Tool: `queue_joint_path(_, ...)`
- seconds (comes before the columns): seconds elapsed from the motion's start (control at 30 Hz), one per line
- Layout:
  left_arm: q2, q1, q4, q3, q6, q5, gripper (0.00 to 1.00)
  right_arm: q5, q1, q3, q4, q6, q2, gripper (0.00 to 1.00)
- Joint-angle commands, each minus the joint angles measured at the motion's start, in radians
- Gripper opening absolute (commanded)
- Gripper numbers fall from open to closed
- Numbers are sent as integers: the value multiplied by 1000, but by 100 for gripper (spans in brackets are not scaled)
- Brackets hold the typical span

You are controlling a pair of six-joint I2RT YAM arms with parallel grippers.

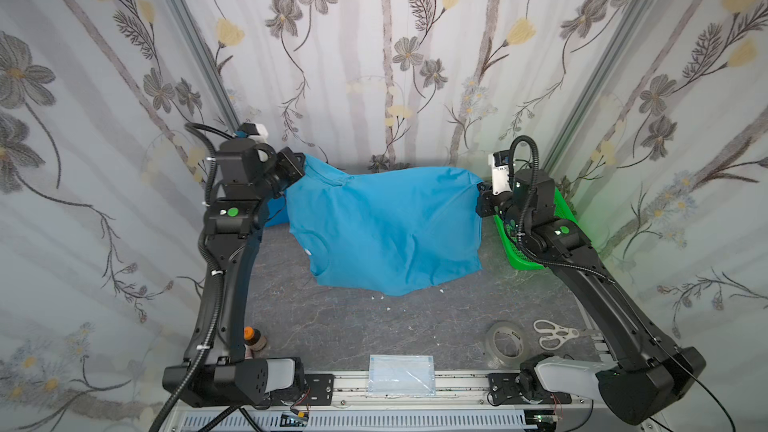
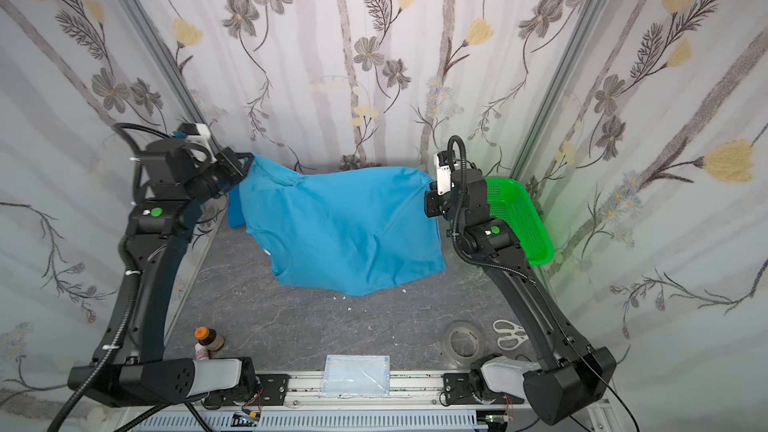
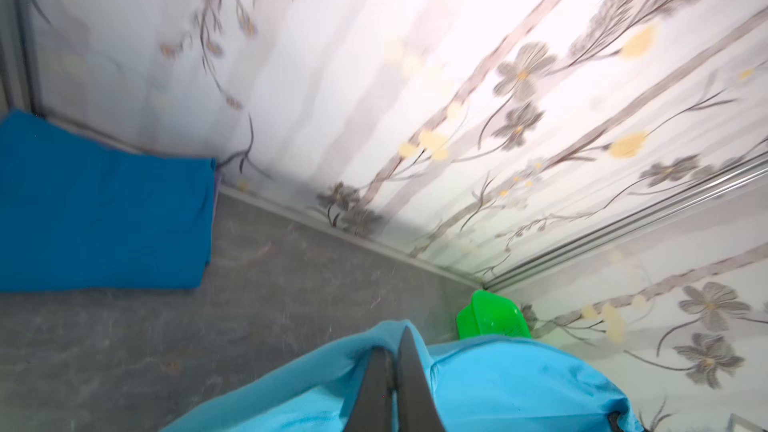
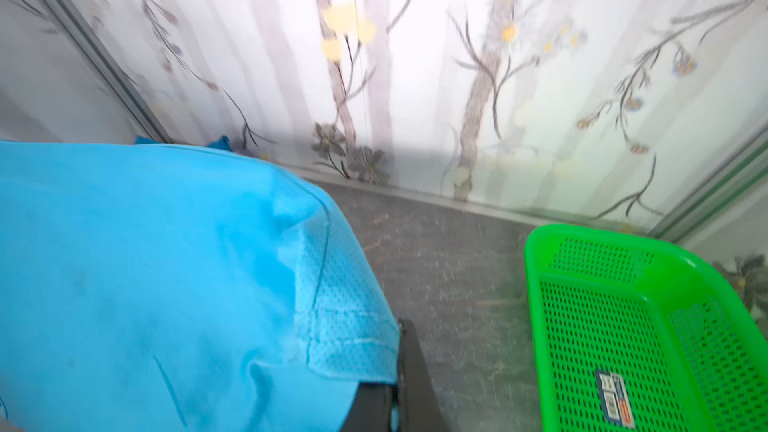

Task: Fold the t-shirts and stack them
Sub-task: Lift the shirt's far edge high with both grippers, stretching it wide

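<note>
1. The lighter blue t-shirt (image 1: 386,226) was held up between the two arms at the far side of the tabletop (image 1: 353,326), stretched left to right like a sheet on a line, in both top views.
2. The left pincer (image 1: 302,166) was clenched on the shirt's far-left corner. In the left wrist view the pincer (image 3: 392,340) had its two dark fingers (image 3: 374,384) pressed together with cloth bunched around them.
3. The right pincer (image 1: 482,197) was clamped on the far-right corner. In the right wrist view the hemmed edge of the shirt (image 4: 145,284) draped over the pincer (image 4: 397,367), so only one finger showed properly.
4. The shirt sagged in the middle and hung down toward the near side. The small white neck label (image 1: 307,252) sat on its left part. Honestly couldn't tell whether the bottom edge touched the tabletop.
5. The darker blue t-shirt (image 3: 104,209) lay folded flat on the tabletop at the far left, next to the wall. In a top view only a sliver of it (image 2: 237,211) peeked out behind the left arm.
6. A green basket (image 1: 523,257) sat at the far right, partly behind the right arm.
7. Along the near edge were a small bottle (image 1: 254,338) on the left, a packet of face masks (image 1: 401,374) in the middle, and a tape roll (image 1: 505,342) with scissors (image 1: 555,332) on the right.
</note>
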Motion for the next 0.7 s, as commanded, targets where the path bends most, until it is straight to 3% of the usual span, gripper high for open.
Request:
queue_joint_path(0.0,-30,94,-82,155,38,145,0,-59,-3,43,29,-38,-70,0)
queue_joint_path(0.13,-81,170,-128,263,22,231,0,-186,1,61,23,-32,-183,0)
queue_joint_path(0.2,-164,177,-127,226,36,190,0,-272,11,61,10,-32,-249,0)
queue_joint_path(0.33,-236,177,-249,295,115,88,0,-415,21,40,3,-23,-365,0)
queue_joint_path(0.5,-233,177,-325,431,181,-12,0,-479,21,48,-23,5,-421,0)
queue_joint_path(0.67,-173,177,-339,563,175,11,0,-490,20,61,-16,33,-432,0)
